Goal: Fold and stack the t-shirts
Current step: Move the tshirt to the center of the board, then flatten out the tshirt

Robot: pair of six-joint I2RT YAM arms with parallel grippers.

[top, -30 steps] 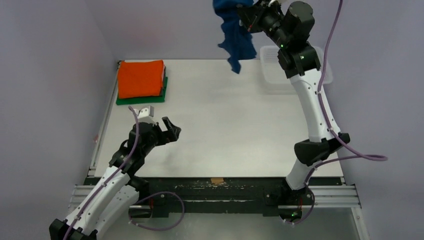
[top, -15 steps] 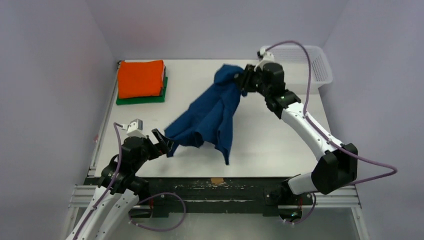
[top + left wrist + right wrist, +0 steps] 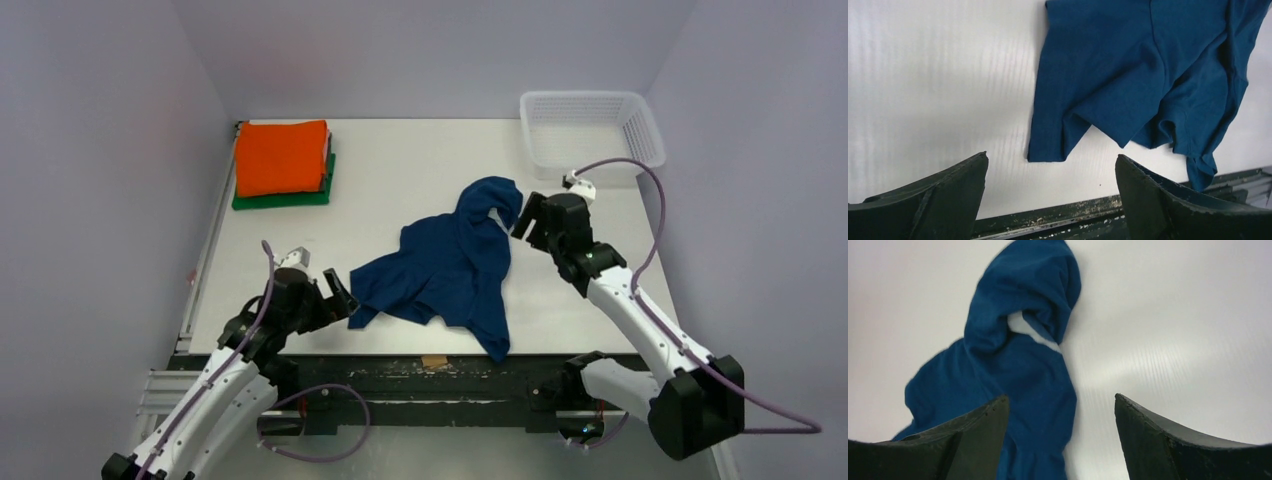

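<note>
The left gripper [image 3: 1050, 157] stood open and empty, its 2 fingers spread wide just left of the near-left corner of the navy t-shirt [image 3: 450, 265]. The right gripper [image 3: 1062, 397] was also spread wide, holding nothing, low beside the shirt's bunched far-right end, where a strip of white table showed through a gap in the folds. The shirt lay crumpled in the middle of the table [image 3: 400, 190], 1 tail reaching the near edge. At far left a folded orange t-shirt [image 3: 281, 155] sat on a green t-shirt [image 3: 285, 198]. A white mesh basket [image 3: 529, 130] stood at far right.
</note>
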